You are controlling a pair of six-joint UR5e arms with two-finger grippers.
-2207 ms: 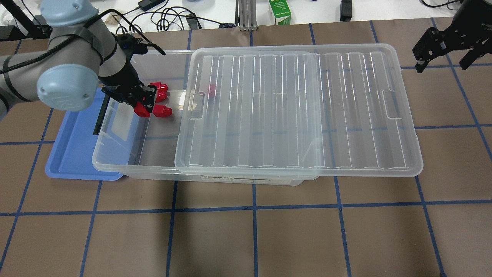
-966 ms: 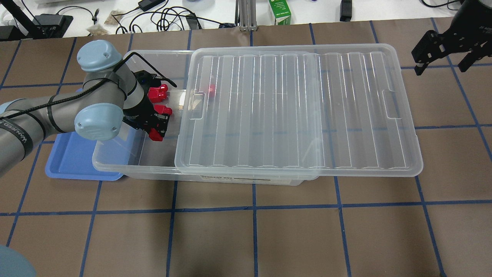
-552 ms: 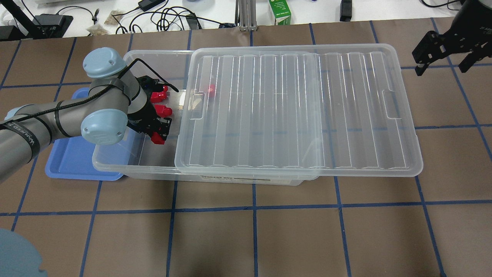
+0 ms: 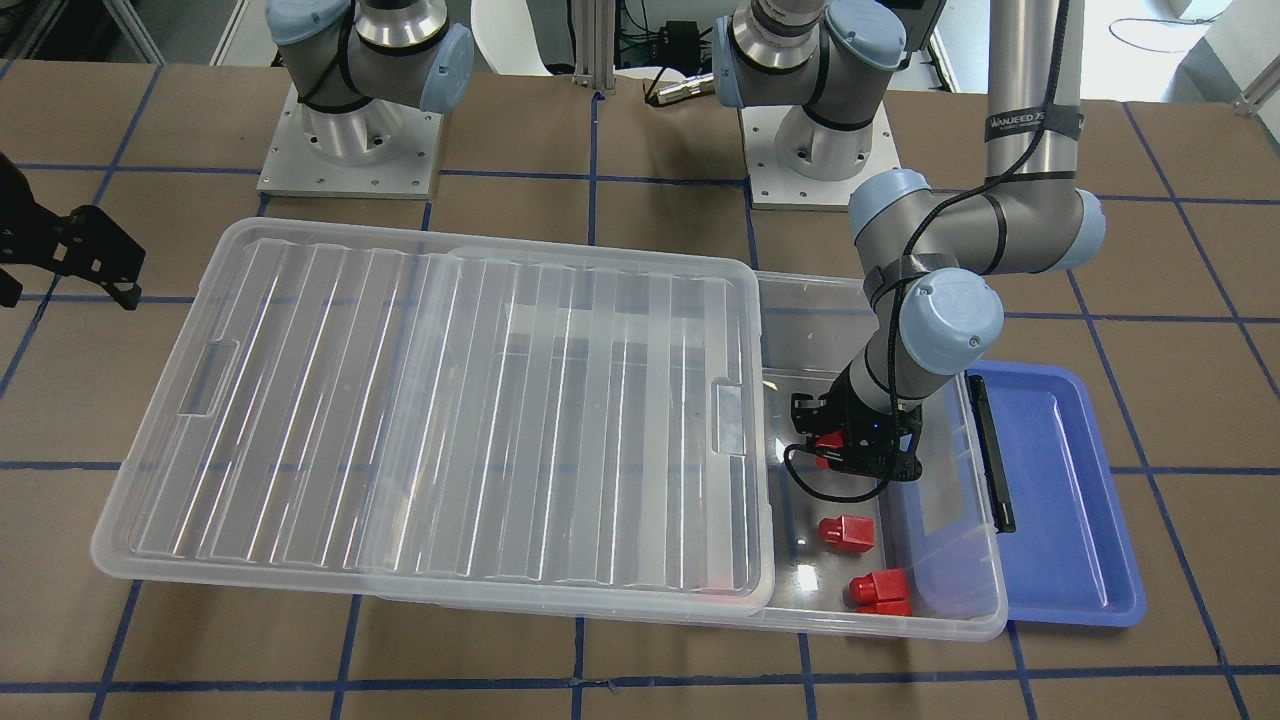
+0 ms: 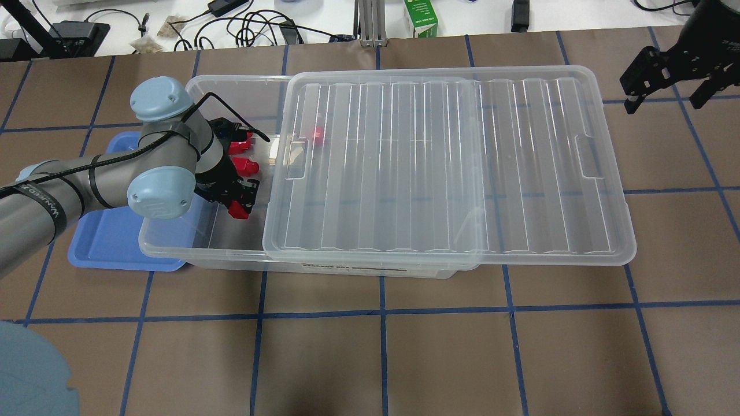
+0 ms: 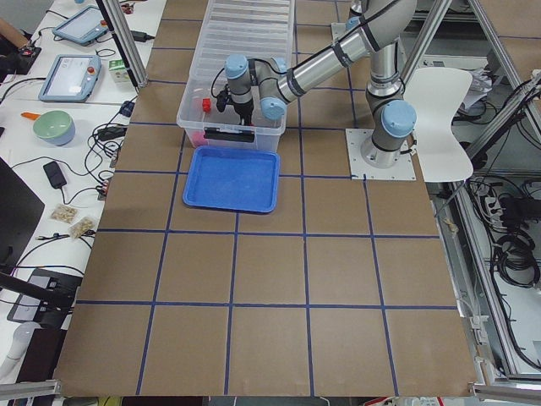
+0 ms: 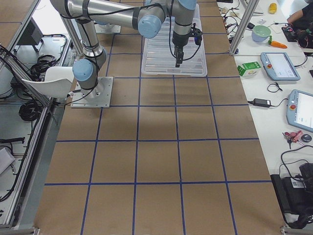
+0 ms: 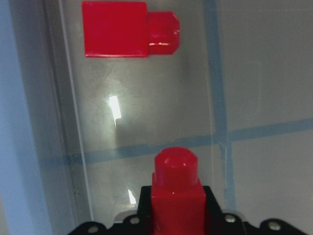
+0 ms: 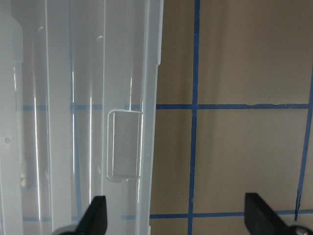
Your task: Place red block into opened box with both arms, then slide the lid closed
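My left gripper [image 5: 239,205] is shut on a red block [image 8: 176,192] and hangs low inside the uncovered end of the clear box [image 5: 173,249]. The block's stub points ahead in the left wrist view. Two more red blocks [image 4: 845,533] [image 4: 880,590] lie on the box floor nearby, and another [image 5: 318,134] shows through the lid. The ridged lid [image 5: 439,167] covers most of the box and overhangs its right end. My right gripper [image 5: 665,81] hovers open beyond the lid's far right corner, with the lid's tab [image 9: 122,144] in its wrist view.
A blue tray [image 5: 110,242] lies partly under the box's left end, beside the box's black bar [image 4: 990,465]. A green carton [image 5: 421,17] and cables sit on the white bench behind the table. Brown table with blue grid lines spreads in front of the box.
My left gripper carried the red block from near the other red blocks toward the box's near side and lower into the opening. The right gripper has barely shifted.
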